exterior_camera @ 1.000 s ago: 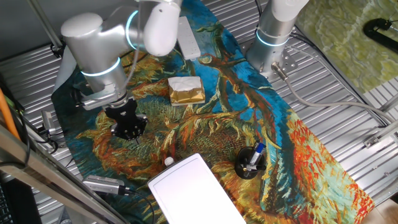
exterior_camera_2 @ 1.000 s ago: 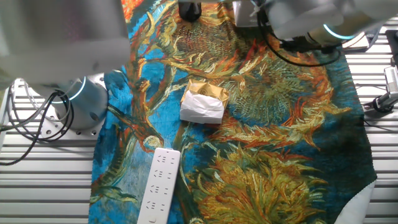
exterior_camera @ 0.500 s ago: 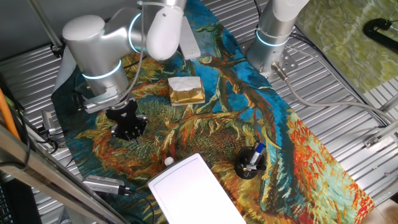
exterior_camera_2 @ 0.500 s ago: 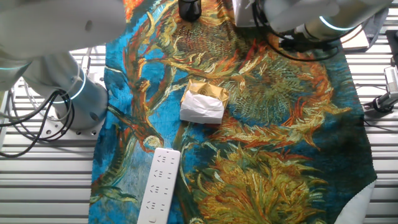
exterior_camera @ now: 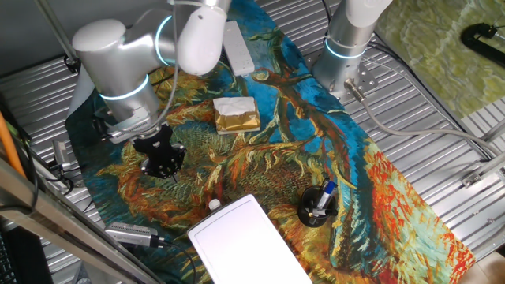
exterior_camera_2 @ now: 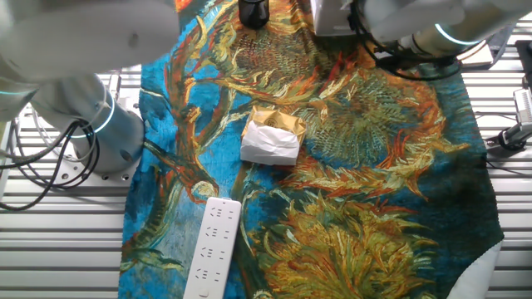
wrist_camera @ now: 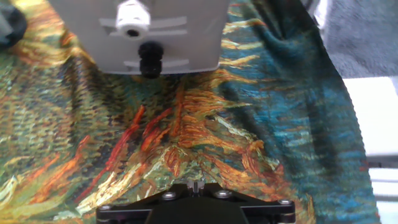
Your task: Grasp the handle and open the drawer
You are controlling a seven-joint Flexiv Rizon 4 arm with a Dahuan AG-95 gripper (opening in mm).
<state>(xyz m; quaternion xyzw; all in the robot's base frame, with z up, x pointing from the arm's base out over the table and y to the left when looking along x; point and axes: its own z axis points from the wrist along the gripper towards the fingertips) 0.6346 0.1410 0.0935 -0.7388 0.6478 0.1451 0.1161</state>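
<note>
Drawer (exterior_camera: pixel 245 241): white flat-topped box at the near edge of the bench (exterior_camera: pixel 442 110), on a sunflower-print cloth (exterior_camera: pixel 347 173); in the hand view its front face (wrist_camera: pixel 140 31) fills the upper frame, with a small white knob and a black fitting below it. Gripper (exterior_camera: pixel 163 160): black, hanging over the cloth well left of the drawer and apart from it; how far the jaws stand open cannot be told, and nothing is seen in them. Gold-and-white foil block (exterior_camera: pixel 236 115): mid-cloth, beyond the gripper. White power strip: far end of the cloth. Black cup (exterior_camera: pixel 317 207): just right of the drawer, holding pens.
</note>
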